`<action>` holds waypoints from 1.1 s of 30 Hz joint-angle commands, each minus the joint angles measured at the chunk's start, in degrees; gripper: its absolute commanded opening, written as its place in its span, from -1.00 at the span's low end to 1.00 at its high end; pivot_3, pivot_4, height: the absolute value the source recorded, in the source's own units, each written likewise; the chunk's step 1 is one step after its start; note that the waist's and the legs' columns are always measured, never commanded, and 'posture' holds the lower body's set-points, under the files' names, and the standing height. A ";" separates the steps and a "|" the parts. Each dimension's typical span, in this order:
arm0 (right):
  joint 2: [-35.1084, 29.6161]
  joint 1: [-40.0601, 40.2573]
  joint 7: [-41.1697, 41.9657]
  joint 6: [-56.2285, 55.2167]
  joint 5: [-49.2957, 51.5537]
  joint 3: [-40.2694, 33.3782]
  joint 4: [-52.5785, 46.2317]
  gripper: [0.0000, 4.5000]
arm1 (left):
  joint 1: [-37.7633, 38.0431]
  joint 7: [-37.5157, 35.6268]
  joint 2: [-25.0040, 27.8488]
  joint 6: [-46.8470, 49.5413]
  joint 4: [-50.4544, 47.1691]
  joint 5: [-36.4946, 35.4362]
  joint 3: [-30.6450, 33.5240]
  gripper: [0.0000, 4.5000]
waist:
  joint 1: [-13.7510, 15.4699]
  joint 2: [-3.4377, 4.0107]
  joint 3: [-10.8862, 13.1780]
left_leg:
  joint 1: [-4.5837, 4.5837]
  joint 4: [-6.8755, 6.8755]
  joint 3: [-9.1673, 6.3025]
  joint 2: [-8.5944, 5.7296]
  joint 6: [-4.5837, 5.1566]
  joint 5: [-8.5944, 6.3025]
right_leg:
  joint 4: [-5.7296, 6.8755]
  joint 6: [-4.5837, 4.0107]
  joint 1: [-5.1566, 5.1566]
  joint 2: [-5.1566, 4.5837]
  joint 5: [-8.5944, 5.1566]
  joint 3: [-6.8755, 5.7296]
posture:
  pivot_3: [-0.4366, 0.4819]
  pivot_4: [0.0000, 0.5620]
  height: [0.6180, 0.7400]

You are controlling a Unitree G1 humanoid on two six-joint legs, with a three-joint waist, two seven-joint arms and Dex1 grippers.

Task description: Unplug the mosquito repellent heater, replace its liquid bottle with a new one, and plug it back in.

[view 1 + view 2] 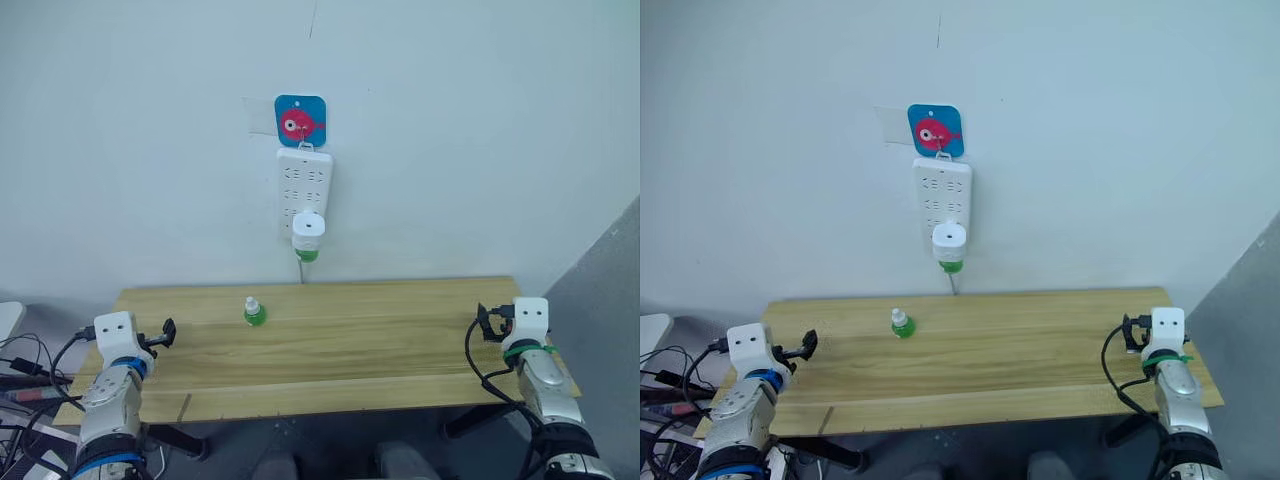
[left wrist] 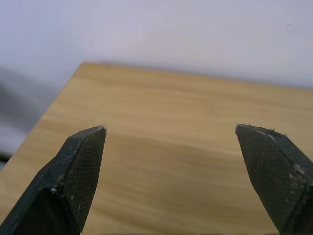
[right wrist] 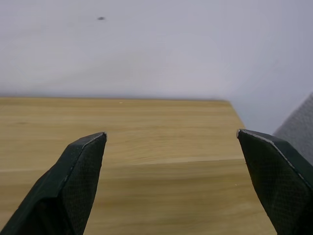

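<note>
The white mosquito repellent heater [image 1: 308, 230] is plugged into the bottom of a white power strip [image 1: 304, 185] on the wall, with its green liquid bottle [image 1: 307, 254] hanging under it. The new green bottle with a white cap [image 1: 254, 311] stands upright on the wooden table [image 1: 340, 345], toward the back left. My left gripper [image 1: 167, 333] hovers over the table's left end, open and empty. My right gripper [image 1: 484, 324] is at the right end, also open with nothing between its fingers [image 3: 80, 176].
A blue square tag with a red fish [image 1: 300, 121] hangs above the power strip. Cables and clutter [image 1: 25, 375] lie off the table's left edge. A grey surface [image 1: 605, 300] borders the right side.
</note>
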 commanded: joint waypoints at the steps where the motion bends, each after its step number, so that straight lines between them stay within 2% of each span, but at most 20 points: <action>1: -1.30 0.21 5.64 3.72 2.95 1.60 -12.61 1.00 | 0.74 -5.96 2.55 1.43 -9.03 -4.34 2.12 0.83 | -0.14 0.11 0.08 | -0.01 0.00 0.01 0.01 0.00 0.00 | 0.02 0.00 -0.02 0.00 0.00 0.01 | -0.11 -0.85 1.00; 3: -1.31 0.39 9.85 7.05 5.49 3.52 -19.27 1.00 | 0.34 -9.16 3.72 3.96 -12.63 -6.01 1.65 0.63 | -0.15 0.13 0.09 | 0.01 0.01 0.03 0.05 0.00 0.00 | 0.03 0.00 -0.03 0.00 0.00 0.04 | -0.11 -0.83 1.00; 7: -1.24 0.17 15.22 15.92 10.66 7.43 -33.13 1.00 | -2.03 -16.36 6.75 8.88 -18.72 -7.65 -1.08 0.03 | -0.04 0.19 0.14 | 0.00 0.01 -0.02 0.06 0.00 0.00 | 0.06 -0.26 -0.03 0.02 -0.16 -0.01 | -0.14 -0.83 1.00; 12: -1.48 -2.63 18.22 25.10 14.98 11.88 -45.44 1.00 | -8.92 -24.28 8.98 14.35 -24.33 -8.42 -6.81 0.03 | 0.40 0.17 0.22 | -0.10 0.03 -0.05 0.01 0.00 0.00 | 0.02 -0.25 -0.08 0.00 -0.16 -0.07 | -0.18 -0.83 1.00; 19: -0.16 -5.48 19.50 35.82 23.29 14.34 -54.14 1.00 | -19.06 -33.90 10.23 16.96 -24.45 -6.19 -15.06 0.03 | -0.04 0.13 0.27 | -0.13 0.01 -0.03 0.01 0.00 0.00 | 0.02 -0.07 -0.14 0.06 -0.06 -0.06 | -0.22 -0.84 1.00; 25: 0.80 -5.74 18.43 37.82 24.72 13.76 -55.35 1.00 | -28.45 -38.32 9.58 13.91 -15.50 -3.15 -18.18 0.03 | -0.28 0.10 0.33 | -0.16 0.02 -0.02 0.04 0.00 0.00 | 0.02 -0.06 -0.19 0.14 -0.06 -0.04 | -0.26 -0.85 1.00; 33: 0.22 -4.75 17.93 37.66 24.80 13.29 -55.86 1.00 | -38.86 -42.20 7.87 5.27 -0.22 2.67 -21.13 0.03 | -0.84 0.00 0.39 | -0.30 0.03 -0.04 0.04 0.00 0.00 | 0.02 -0.04 -0.31 0.16 -0.05 -0.06 | -0.31 -0.86 1.00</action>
